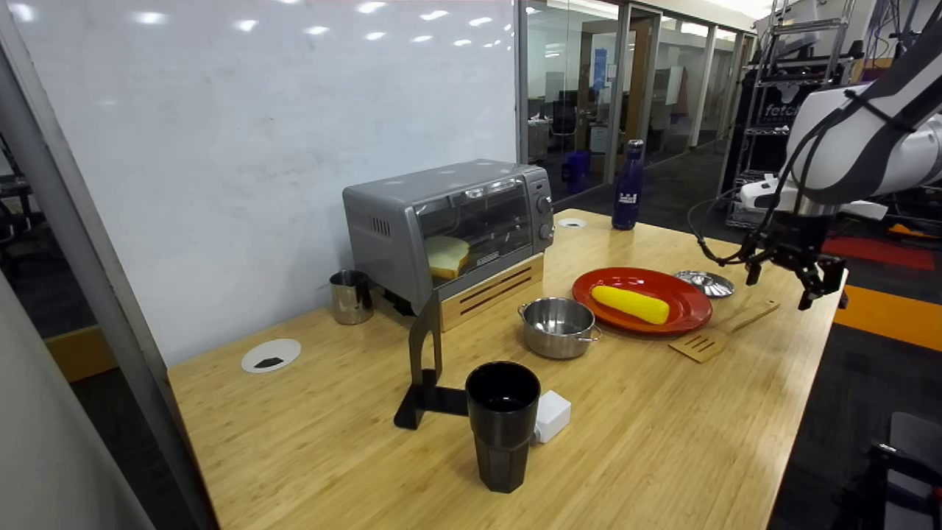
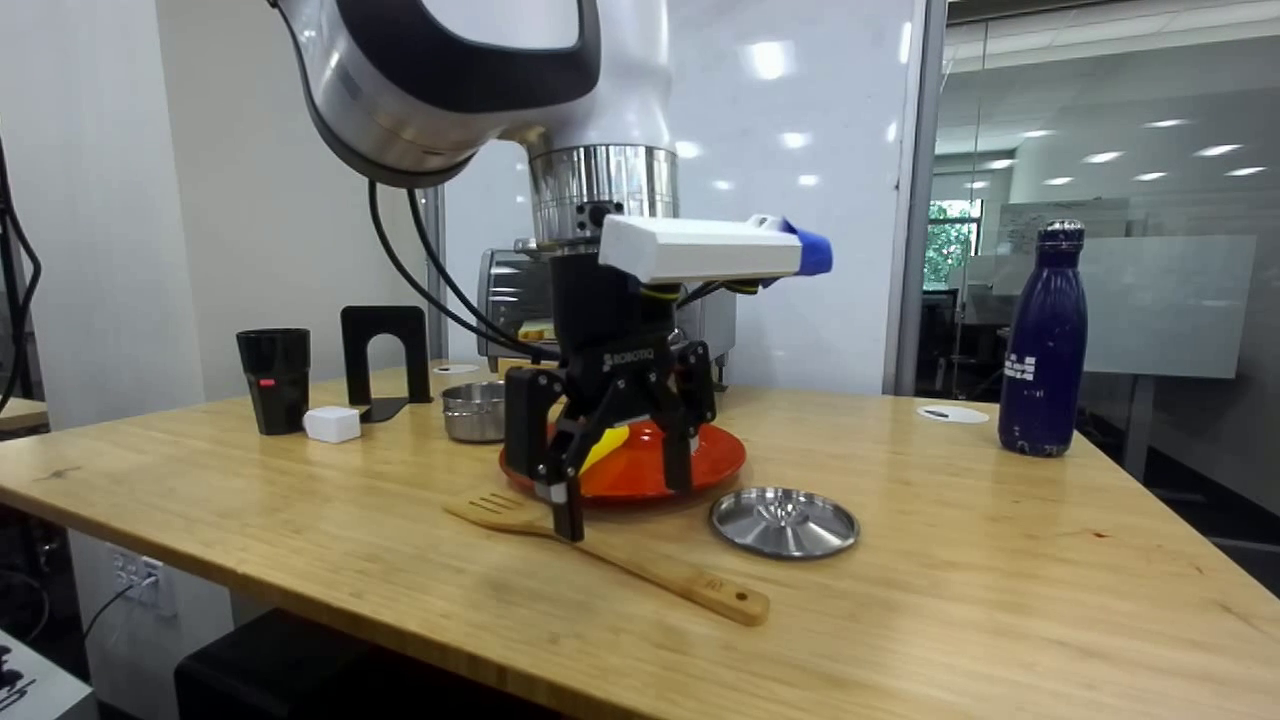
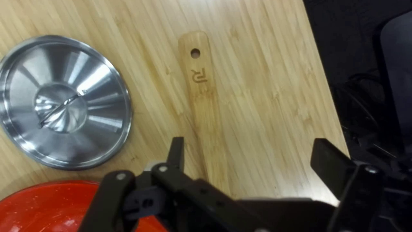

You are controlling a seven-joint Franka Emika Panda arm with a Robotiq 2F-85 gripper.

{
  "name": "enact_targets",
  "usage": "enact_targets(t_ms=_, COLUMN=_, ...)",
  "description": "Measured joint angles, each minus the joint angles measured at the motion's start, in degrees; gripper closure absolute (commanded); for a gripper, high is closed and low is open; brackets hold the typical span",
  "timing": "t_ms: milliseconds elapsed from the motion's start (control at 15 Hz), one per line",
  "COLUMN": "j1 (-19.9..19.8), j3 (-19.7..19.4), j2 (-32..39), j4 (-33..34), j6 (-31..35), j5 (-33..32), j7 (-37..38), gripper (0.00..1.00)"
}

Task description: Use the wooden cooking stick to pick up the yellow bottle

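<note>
The wooden cooking stick is a slotted spatula lying flat on the table; its blade [image 1: 700, 344] is beside the red plate [image 1: 684, 294]. Its handle [image 3: 202, 87], with a hole near the end, runs up the middle of the wrist view. On the plate rests the yellow bottle, long and smooth; my gripper [image 2: 623, 495] partly covers it in an exterior view. The gripper hangs above the table with fingers wide apart and nothing between them. In the wrist view the handle passes below the gripper [image 3: 251, 149], closer to the left finger [image 3: 176, 153]; the blade is out of that view.
A metal lid [image 3: 64, 103] lies beside the plate and handle. A steel pot [image 1: 558, 327], toaster oven [image 1: 456, 228], black cup [image 1: 503, 427], black bookend [image 1: 423, 368] and white block [image 1: 552, 417] stand farther along the table. A blue flask [image 2: 1045, 340] stands near a corner.
</note>
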Motion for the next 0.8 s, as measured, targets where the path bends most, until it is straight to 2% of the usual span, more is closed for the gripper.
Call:
enact_targets(t_ms=533, j1=-0.99, j3=1.86, j2=3.20, j4=0.64, j6=2.53, j5=9.41, j7=-11.81, gripper=0.00)
enact_targets(t_ms=800, j1=-2.67, j3=3.47, j2=6.15, j4=2.89, j6=3.00, j5=10.99, j7=-14.82, gripper=0.00)
